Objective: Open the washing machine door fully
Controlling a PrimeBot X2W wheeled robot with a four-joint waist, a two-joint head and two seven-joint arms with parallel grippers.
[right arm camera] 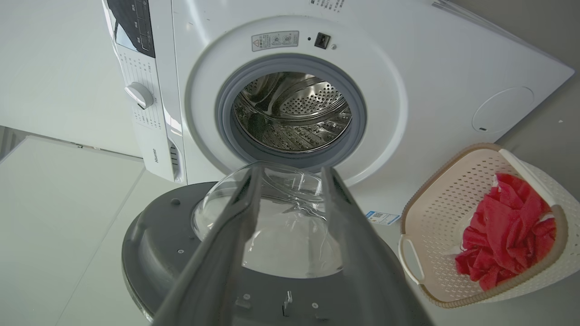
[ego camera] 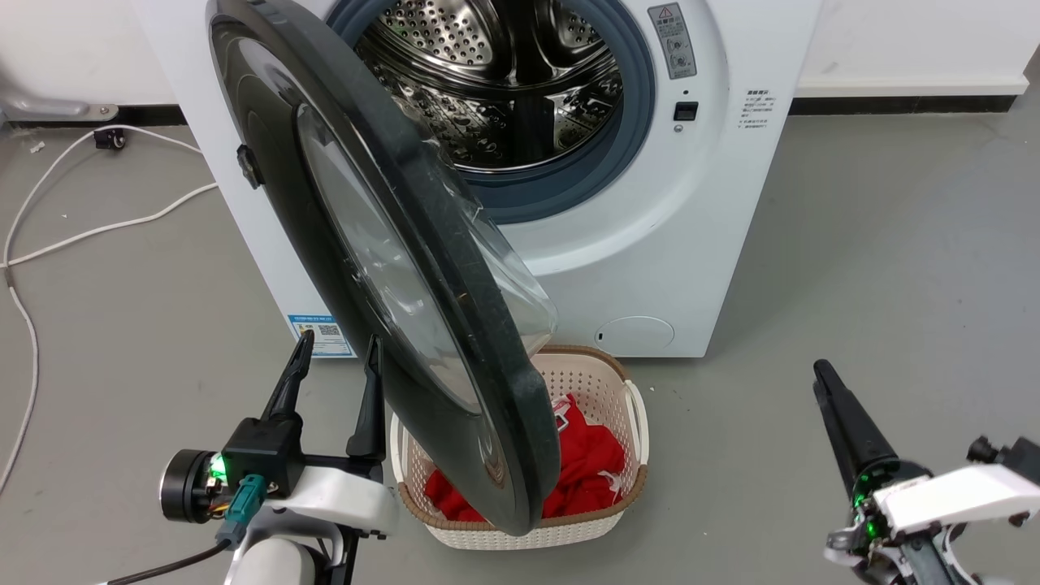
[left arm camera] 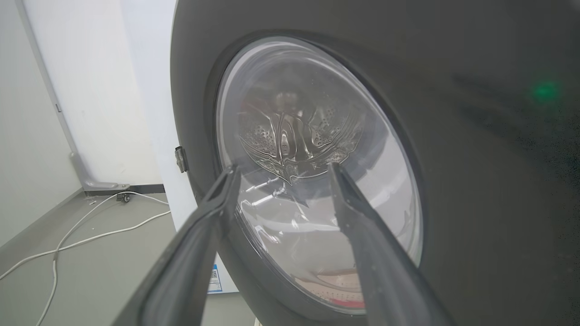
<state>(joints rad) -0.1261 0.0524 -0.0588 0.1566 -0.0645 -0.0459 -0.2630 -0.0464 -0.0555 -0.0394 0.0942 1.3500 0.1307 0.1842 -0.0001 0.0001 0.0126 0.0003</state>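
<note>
Your washing machine door (ego camera: 496, 382) stands half open, left claw (ego camera: 340, 337) and right claw (right arm camera: 291, 168) both spread, empty; next, likely push it wider.

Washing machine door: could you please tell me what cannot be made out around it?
- Head view: the washing machine door covers the laundry basket on its left side.
- Head view: the blue label has print too small to read.
- Head view: whether the left hand touches the door is unclear.

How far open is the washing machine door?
Partly open: the washing machine door stands swung well out, steel drum exposed, but not yet back fully.
</note>
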